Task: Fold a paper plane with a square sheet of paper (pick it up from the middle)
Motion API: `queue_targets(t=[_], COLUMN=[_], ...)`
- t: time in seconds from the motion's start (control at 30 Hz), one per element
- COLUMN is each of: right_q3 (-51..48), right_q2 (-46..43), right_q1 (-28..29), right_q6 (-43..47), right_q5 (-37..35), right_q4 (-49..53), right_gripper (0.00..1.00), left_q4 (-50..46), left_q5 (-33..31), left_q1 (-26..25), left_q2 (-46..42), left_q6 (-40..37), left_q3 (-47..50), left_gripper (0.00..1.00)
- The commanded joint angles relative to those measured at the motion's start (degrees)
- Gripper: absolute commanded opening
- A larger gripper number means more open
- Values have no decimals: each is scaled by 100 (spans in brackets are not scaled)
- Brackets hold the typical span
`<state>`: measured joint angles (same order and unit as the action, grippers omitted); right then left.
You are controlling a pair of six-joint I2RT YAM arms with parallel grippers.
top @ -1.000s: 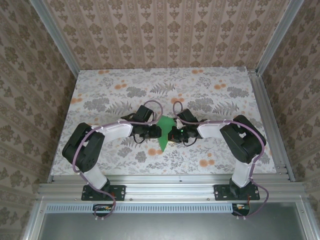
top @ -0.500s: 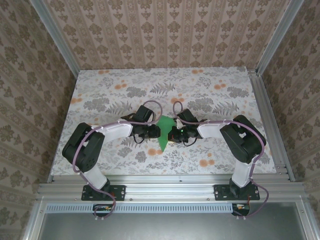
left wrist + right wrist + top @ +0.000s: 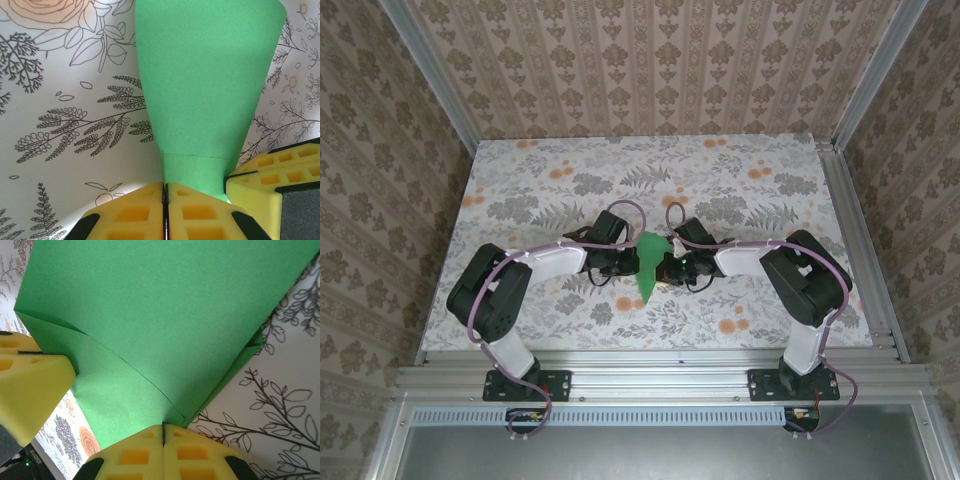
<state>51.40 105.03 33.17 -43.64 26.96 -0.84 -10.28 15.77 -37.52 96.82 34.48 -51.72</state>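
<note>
Pinching shut with the left gripper (image 3: 165,187) on the narrow lower end of the paper plane (image 3: 205,90), yellow pads pressed flush together, green paper rising from just behind their seam. Gripping likewise with the right gripper (image 3: 163,426), pads closed at a folded corner of the same green paper, one pad of the opposite gripper just beside the paper in each wrist view. From above: held between the two grippers near the middle of the bench (image 3: 550,180), wide end pointing away from the arm bases, point toward them; cannot tell whether lifted clear of the floral surface or resting on it. Judged as mid-fold, with layered flaps and a crease line across the narrow end already showing. To do this step well: keep both pinches firm and close to the edge, move the two wrists together to avoid stretching or tearing the thin paper, line up the flap's edge with the centre crease before pressing, and guard against the pads colliding, being nearly in contact. Compared with a second ago: left jaws, then partly apart, now closed; left wrist nudged slightly toward the paper; right gripper shut then as now; paper in much the same spot.
</note>
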Motion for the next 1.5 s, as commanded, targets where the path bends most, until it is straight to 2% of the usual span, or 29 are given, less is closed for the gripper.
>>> queue_targets(t=[0.0,0.23,0.5,1.07,1.47], right_q3=[-69,-58,-111,-251,-297], right_q2=[144,149,137,101,89], right_q1=[6,-2,1,5,-2], right_q6=[20,31,21,-56,-46], right_q5=[-239,-270,-275,-274,-245], right_q4=[365,374,348,125,-8], right_gripper=[6,5,5,5,5], left_q4=[-102,-480,-440,252,335], left_q5=[84,-11,82,334,312], left_q1=[-26,-145,-299,-397,-422], left_q2=[-18,-35,154,547,756], left_q6=[-63,-306,-285,199,236], left_q3=[-78,-300,-494,-592,-698], left_gripper=[9,9,9,8,8])
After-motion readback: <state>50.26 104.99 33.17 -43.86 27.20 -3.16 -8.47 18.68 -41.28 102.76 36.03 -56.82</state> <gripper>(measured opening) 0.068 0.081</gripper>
